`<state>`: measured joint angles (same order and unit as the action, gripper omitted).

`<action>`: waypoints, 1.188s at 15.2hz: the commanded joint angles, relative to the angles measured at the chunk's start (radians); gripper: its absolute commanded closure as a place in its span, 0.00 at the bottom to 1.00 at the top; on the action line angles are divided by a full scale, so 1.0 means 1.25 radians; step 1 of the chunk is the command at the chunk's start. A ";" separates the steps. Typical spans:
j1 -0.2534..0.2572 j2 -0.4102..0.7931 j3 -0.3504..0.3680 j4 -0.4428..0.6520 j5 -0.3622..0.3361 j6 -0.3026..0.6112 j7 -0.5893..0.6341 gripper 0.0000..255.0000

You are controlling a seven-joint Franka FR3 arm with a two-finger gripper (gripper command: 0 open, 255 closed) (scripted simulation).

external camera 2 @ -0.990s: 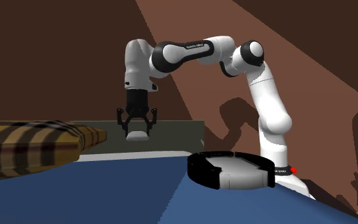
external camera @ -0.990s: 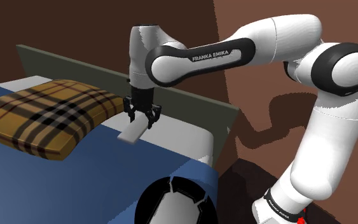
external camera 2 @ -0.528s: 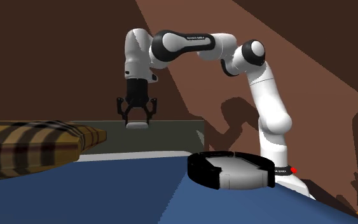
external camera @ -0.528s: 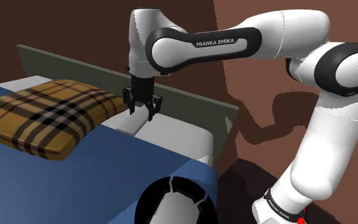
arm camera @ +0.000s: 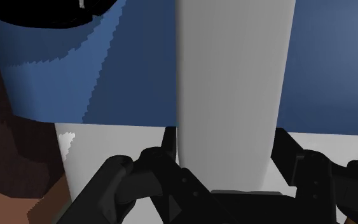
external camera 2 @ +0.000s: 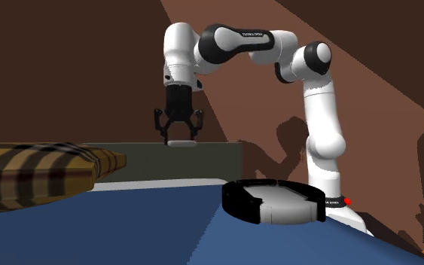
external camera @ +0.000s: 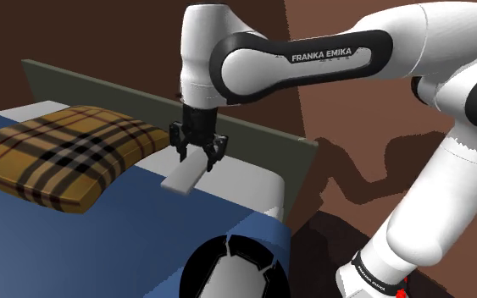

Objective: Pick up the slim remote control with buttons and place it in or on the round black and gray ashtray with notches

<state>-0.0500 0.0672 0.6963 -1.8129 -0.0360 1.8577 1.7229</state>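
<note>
- We see the gripper (external camera: 197,157) clamped on one end of the remote (external camera: 182,176), a plain grey slab, with the fingers (arm camera: 168,145) pressing both its long sides.
- We see the remote up in the air, about level, over the bed near the plaid pillow (external camera: 58,152).
- We see the ashtray (external camera: 192,269) on the blue cover (external camera: 101,245), well apart from the remote.

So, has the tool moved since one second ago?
Yes. In the second exterior view the tool, holding the remote, has moved right and slightly up, closer to the ashtray and the headboard's right end.
</note>
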 commanded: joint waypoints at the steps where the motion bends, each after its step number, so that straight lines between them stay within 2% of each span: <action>1: 0.003 -0.055 0.009 -0.049 0.037 0.007 0.003 1.00; 8: 0.050 -0.223 0.032 -0.185 0.156 0.015 0.027 1.00; 18: 0.161 -0.409 0.069 -0.296 0.293 -0.015 0.109 1.00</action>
<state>0.1333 -0.4206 0.7744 -2.1645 0.3104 1.8374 1.8431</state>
